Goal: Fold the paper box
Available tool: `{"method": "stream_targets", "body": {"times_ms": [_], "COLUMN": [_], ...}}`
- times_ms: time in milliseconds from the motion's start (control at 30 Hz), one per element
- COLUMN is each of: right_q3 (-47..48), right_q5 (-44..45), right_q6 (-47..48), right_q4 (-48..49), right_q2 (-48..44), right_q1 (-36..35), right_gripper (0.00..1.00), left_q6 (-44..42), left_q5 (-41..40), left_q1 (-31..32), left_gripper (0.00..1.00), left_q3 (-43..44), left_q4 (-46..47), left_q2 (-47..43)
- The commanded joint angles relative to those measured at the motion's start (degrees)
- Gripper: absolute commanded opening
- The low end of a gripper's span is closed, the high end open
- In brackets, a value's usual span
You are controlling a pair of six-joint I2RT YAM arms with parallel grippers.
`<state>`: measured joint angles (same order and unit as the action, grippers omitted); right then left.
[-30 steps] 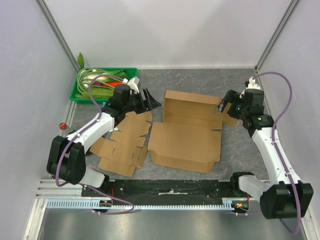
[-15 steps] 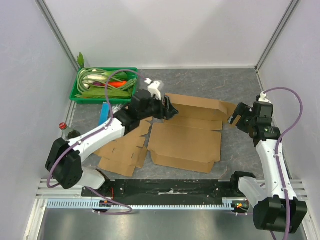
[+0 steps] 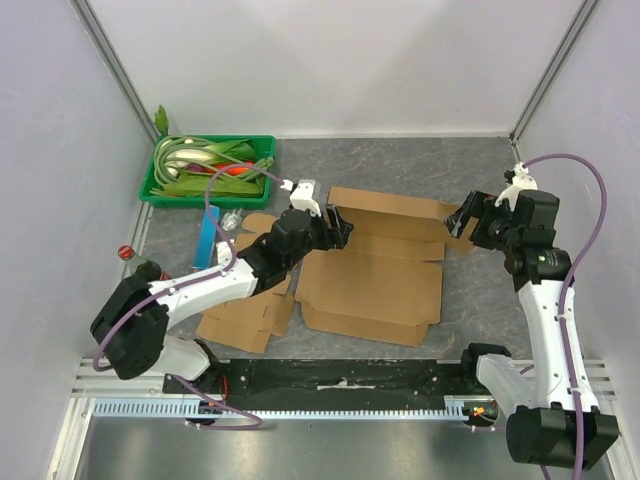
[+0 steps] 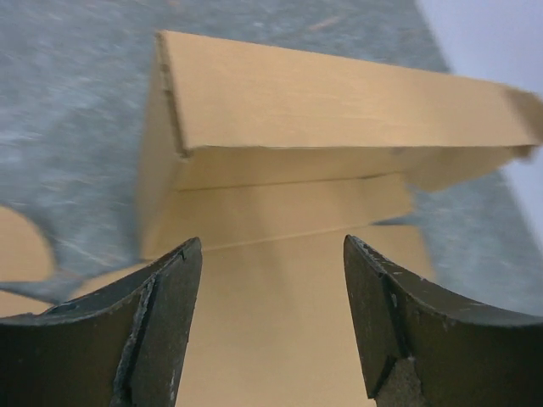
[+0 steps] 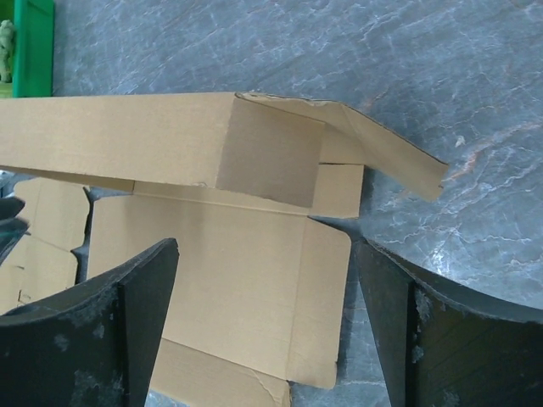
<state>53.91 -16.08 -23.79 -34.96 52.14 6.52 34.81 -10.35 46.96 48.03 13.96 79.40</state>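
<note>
Looking down from the top external view, I see the paper box (image 3: 372, 270) lying open in the middle of the bench (image 3: 400, 160), its wide base panel flat and its far wall standing up with a strip folded over. My left end effector (image 3: 338, 228) hovers at the box's far left corner, jaws spread, with nothing between them. My right end effector (image 3: 465, 218) sits at the far right corner beside the loose side flap, also spread wide and gripping nothing. Flat cardboard blanks (image 3: 240, 305) lie just left of the box under the left arm, and a green bin (image 3: 170, 185) sits in the far left corner.

From the left wrist, both fingers (image 4: 157, 331) frame the raised far wall. The gap is wide and only bare cardboard shows through it.

From the right wrist, the fingers (image 5: 93, 339) stand far apart above the base panel. The far wall's end shows as a hollow channel, and the side flap angles out over the grey bench, apart from both fingers.
</note>
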Motion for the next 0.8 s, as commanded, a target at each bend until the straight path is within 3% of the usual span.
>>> {"method": "stream_targets", "body": {"times_ms": [0,133,233,333,433,567,767], "right_q3": [3.3,7.5,9.8,11.5,12.4,13.1,9.8], "right_q5": [-3.1,-0.9,0.6,4.9,6.1,8.2,6.4], "right_q6": [2.2,2.5,1.6,0.1,-2.3,-4.5,-4.9], "right_q4": [0.8,-2.0,-2.0,-1.3,-1.1,-1.9,2.4], "right_q2": [0.9,5.7,8.7,11.6,14.6,16.7,16.4], "right_q1": [-1.3,-3.8,-6.3,-11.4,-12.0,-12.0,-12.0], "right_gripper": [0.91,0.79,0.79,0.79,0.79,0.71,0.7], "left_q6": [-21.7,-33.6,-34.5,-37.2,-38.4,-38.8,-40.2], "left_q5": [-15.7,-17.5,-18.5,-13.4,-12.5,-11.4,-8.5], "left_q1": [0.5,0.8,-0.1,-0.7,-1.6,-2.5,-2.5], "left_gripper": [0.71,0.66,0.61,0.61,0.55,0.45,0.28], "left_q3": [-4.6,-8.2,-8.7,-8.6,-6.4,-5.8,-5.3], "left_q4": [14.2,27.9,31.8,37.4,37.3,38.5,41.1], "left_q2": [3.8,8.2,9.6,12.8,15.0,17.5,19.6]}}
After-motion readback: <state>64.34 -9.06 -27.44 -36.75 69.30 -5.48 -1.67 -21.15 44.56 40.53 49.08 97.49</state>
